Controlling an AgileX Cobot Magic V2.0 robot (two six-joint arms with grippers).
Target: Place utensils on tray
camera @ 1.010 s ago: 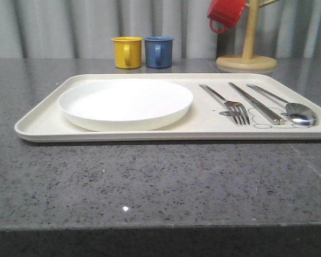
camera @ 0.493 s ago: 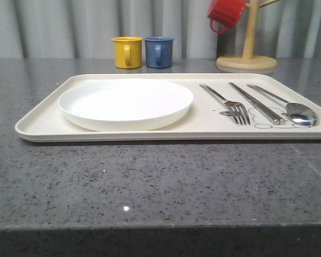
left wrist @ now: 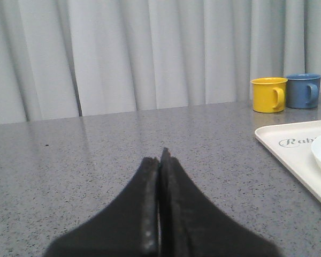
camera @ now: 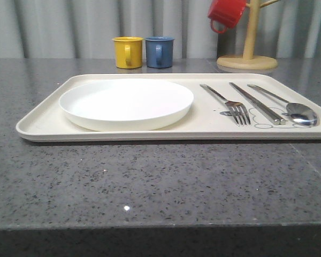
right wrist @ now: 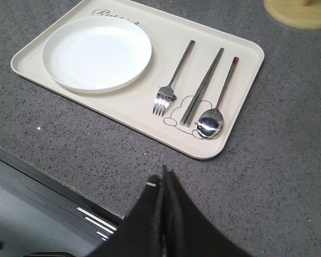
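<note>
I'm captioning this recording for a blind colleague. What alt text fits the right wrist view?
A cream tray on a grey speckled table holds a round white plate and, beside it, a fork, a flat chopstick-like piece and a spoon lying parallel. The shut right gripper sits in the foreground off the tray, holding nothing.

A dark speckled stone table (camera: 150, 182) carries the cream tray (camera: 43, 126) at its middle. Beyond it, toward twelve o'clock, stand a yellow mug (camera: 127, 52) and blue mug (camera: 160, 51); a wooden stand's base (camera: 246, 62) sits at one o'clock.
</note>
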